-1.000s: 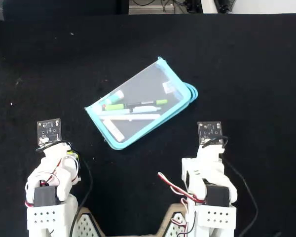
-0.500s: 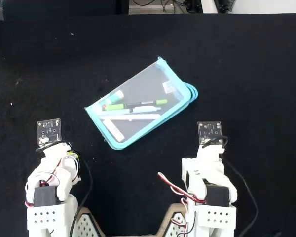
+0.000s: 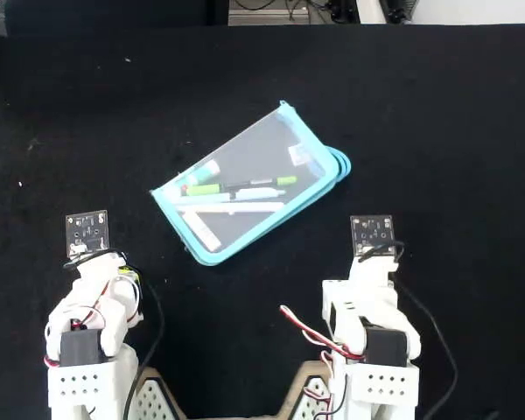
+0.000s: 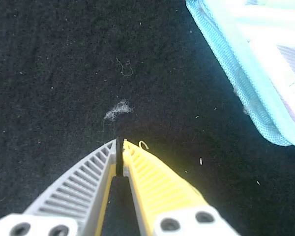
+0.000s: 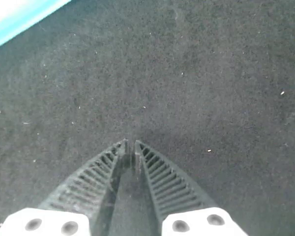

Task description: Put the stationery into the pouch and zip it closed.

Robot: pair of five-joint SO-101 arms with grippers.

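The left gripper (image 4: pixel 119 147) enters from the frame's edge and ends mid-frame. Its ribbed grey plastic finger (image 4: pixel 81 189) and ribbed yellow plastic finger (image 4: pixel 155 184) meet at their tips with nothing between them. It hangs over a black felt-like table cloth (image 4: pixel 49 59) flecked with pale specks. A small tuft of white lint (image 4: pixel 118 109) lies just ahead of the fingertips, and a thin curled thread (image 4: pixel 125 68) lies farther ahead. A turquoise mesh-edged pouch with a clear window (image 4: pixel 246 73) cuts across one corner of the frame, apart from the gripper. Pale, blurred shapes show through its window.
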